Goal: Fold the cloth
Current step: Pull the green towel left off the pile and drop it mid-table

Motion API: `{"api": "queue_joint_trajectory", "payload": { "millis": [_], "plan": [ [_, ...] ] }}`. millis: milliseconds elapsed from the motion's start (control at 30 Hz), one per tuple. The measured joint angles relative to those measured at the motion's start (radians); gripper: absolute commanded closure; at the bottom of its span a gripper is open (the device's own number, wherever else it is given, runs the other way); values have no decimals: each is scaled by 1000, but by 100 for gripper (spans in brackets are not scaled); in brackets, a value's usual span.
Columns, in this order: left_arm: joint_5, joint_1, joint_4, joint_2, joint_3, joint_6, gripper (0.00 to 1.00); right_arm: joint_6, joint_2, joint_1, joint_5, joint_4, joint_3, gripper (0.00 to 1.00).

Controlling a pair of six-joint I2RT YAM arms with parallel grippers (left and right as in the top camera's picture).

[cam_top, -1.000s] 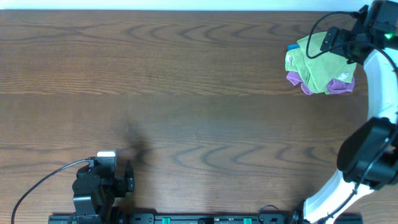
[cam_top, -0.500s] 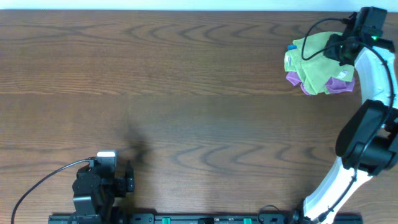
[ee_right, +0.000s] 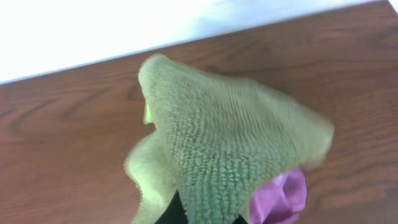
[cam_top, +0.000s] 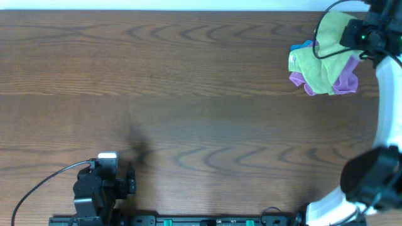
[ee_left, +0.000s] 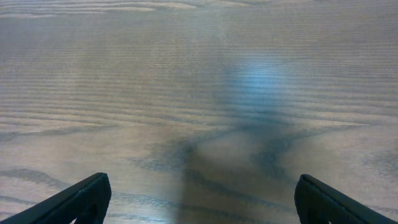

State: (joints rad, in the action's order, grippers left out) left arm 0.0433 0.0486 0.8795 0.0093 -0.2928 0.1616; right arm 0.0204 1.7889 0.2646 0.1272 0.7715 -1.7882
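A bunch of cloths lies at the table's far right. The cloth (cam_top: 299, 63), light lime-green, is the left part of the bunch, and in the right wrist view it (ee_right: 148, 167) shows lower left. A duller olive-green cloth (cam_top: 331, 36) is drawn up into a peak, and my right gripper (cam_top: 353, 32) is shut on it (ee_right: 230, 137). Only the dark finger bases (ee_right: 171, 214) show under that fabric. My left gripper (cam_top: 127, 182) rests at the near left, open (ee_left: 199, 202) over bare wood with nothing between its fingers.
A purple cloth (cam_top: 346, 80) lies under the olive one, also visible (ee_right: 283, 196) beside my right fingers. A scrap of blue fabric (cam_top: 303, 45) peeks out at the bunch's far left. The table's far edge (ee_right: 186, 46) runs just behind the bunch.
My right gripper has gone from open to shut on the olive-green cloth and pulled it up and toward the far edge. The left arm has not moved.
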Motion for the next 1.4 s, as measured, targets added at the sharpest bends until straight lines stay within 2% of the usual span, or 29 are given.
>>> {"api": "queue_joint_trajectory", "payload": {
  "millis": [300,467,700,967,1000,1033,1067,1100,1267,1400],
  "plan": [
    [0,0,0,0,0,0,5,-79,-137,-154,40,284,-5,99],
    [0,0,0,0,0,0,5,-128,-156,-309,76,418,-6,99],
    [0,0,0,0,0,0,5,-180,-156,-553,139,418,-6,99],
    [0,0,0,0,0,0,5,-204,-140,-741,178,369,-5,98],
    [0,0,0,0,0,0,4,-208,-127,-755,182,364,-6,86],
    [0,0,0,0,0,0,4,-214,-101,-763,190,359,-6,44],
    [0,0,0,0,0,0,5,-215,-77,-772,192,359,-6,19],
    [0,0,0,0,0,0,5,-217,-48,-775,195,362,-6,3],
    [0,0,0,0,0,0,5,-227,144,-766,234,425,2,1],
    [0,0,0,0,0,0,5,-229,193,-753,271,435,15,1]
  ]
}}
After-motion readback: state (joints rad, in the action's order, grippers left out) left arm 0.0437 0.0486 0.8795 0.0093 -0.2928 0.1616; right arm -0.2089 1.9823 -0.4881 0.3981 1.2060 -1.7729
